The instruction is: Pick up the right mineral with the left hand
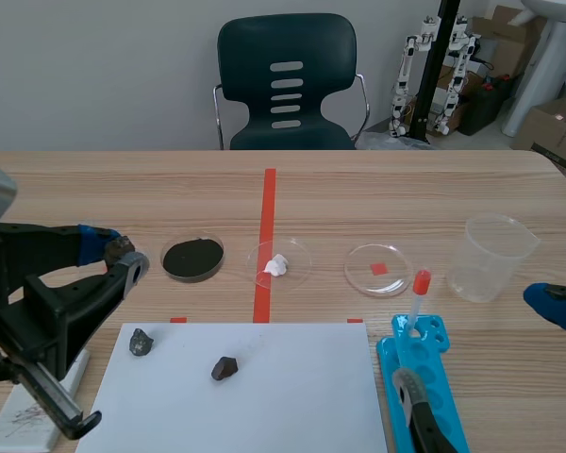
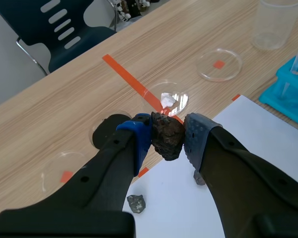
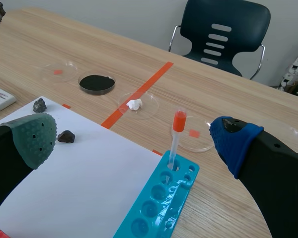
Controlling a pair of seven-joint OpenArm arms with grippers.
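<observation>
Noted left claw (image 2: 167,135) clenched on dark mineral (image 2: 166,143), held above table (image 1: 75,189) at left. Counted two other stones (image 1: 141,342) (image 1: 224,368) lying on paper (image 1: 292,396). Judged pickup done, with only a steady hold left; noted right claw (image 3: 134,139) released at right.

No text, label, brand or number can be read anywhere. The white block (image 1: 14,425) on the table, behind and below the left claw (image 1: 118,250), bears faint reddish marks, too blurred to make out as writing.
</observation>
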